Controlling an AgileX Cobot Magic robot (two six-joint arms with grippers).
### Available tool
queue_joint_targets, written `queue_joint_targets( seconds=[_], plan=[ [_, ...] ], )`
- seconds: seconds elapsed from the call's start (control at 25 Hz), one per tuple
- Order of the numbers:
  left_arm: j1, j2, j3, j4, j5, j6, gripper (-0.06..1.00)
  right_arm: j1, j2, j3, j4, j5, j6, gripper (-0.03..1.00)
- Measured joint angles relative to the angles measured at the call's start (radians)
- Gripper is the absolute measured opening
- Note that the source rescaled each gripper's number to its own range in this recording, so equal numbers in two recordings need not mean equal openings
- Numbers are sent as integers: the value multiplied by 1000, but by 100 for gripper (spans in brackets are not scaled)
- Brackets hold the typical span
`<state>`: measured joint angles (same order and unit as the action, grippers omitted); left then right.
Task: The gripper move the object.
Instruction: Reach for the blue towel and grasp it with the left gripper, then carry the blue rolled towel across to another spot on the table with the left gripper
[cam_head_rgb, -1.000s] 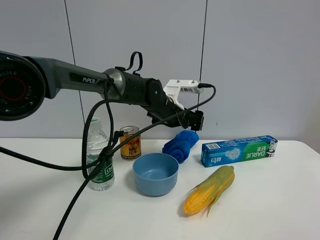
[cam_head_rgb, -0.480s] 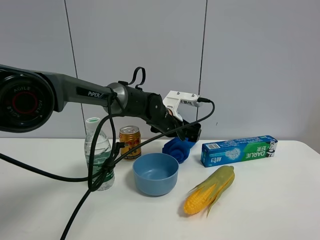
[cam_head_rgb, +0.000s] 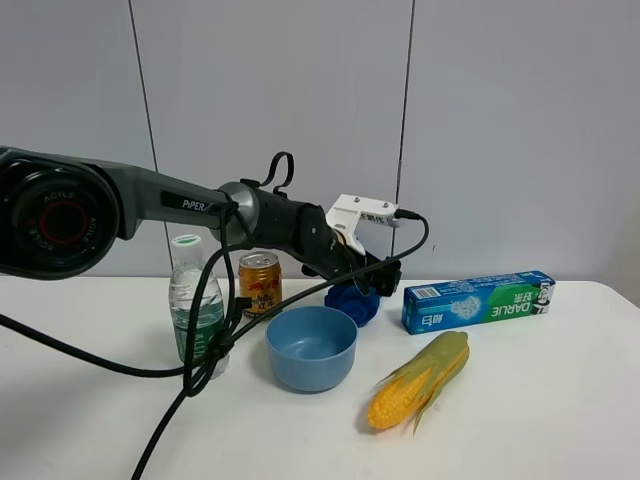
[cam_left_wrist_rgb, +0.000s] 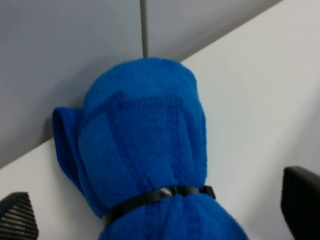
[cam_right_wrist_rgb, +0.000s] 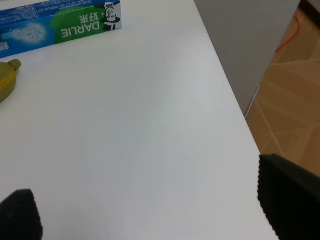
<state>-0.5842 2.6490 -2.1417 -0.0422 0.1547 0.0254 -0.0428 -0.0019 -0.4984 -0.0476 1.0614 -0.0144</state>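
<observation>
Blue towel roll (cam_head_rgb: 352, 300): lies toward the back of the table (cam_head_rgb: 560, 420), close to the grey wall, between the can (cam_head_rgb: 260, 284) and the toothpaste box (cam_head_rgb: 478, 301), just behind the blue bowl (cam_head_rgb: 311, 346). Wears a thin black band (cam_left_wrist_rgb: 160, 194) around it in the left wrist view.

Left hand (cam_head_rgb: 380, 278): reaches in from the left of the high view on a dark arm and sits low, right over the roll. Spread wide, holding nothing; shows one dark fingertip (cam_left_wrist_rgb: 17, 217) on each side of the roll, both clear of the cloth.

Right hand (cam_right_wrist_rgb: 150, 205): out of sight in the high view. Hangs wide open and empty over bare table near the edge, with wooden floor beyond. Catches one end of the toothpaste box and the tip of the corn (cam_head_rgb: 420, 380) in its wrist view.

Elsewhere on the table: water bottle (cam_head_rgb: 195, 315) with a green label, upright, left of the can, partly crossed by a black cable (cam_head_rgb: 200, 360) hanging from the arm. Corn in its husk, in front of the toothpaste box and to the right of the bowl, apart from both.
</observation>
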Motion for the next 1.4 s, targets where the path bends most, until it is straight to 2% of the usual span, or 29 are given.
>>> queue_joint_targets(
  seconds=[0.44,0.52,0.76,0.84,0.92,1.0,1.04,1.08,1.4],
  plan=[
    [0,29,0,0,-2,0,100,0,0,0,0,0,0,100],
    [0,29,0,0,-1,0,97,0,0,0,0,0,0,100],
    [0,29,0,0,1,0,73,0,0,0,0,0,0,100],
    [0,29,0,0,1,0,62,0,0,0,0,0,0,100],
    [0,29,0,0,2,0,44,0,0,0,0,0,0,100],
    [0,29,0,0,4,0,14,0,0,0,0,0,0,100],
    [3,29,0,0,3,0,4,0,0,0,0,0,0,100],
    [5,29,0,0,-2,0,0,0,0,0,0,0,0,100],
    [12,-8,0,16,-7,0,0,0,0,0,0,0,0,100]
  ],
)
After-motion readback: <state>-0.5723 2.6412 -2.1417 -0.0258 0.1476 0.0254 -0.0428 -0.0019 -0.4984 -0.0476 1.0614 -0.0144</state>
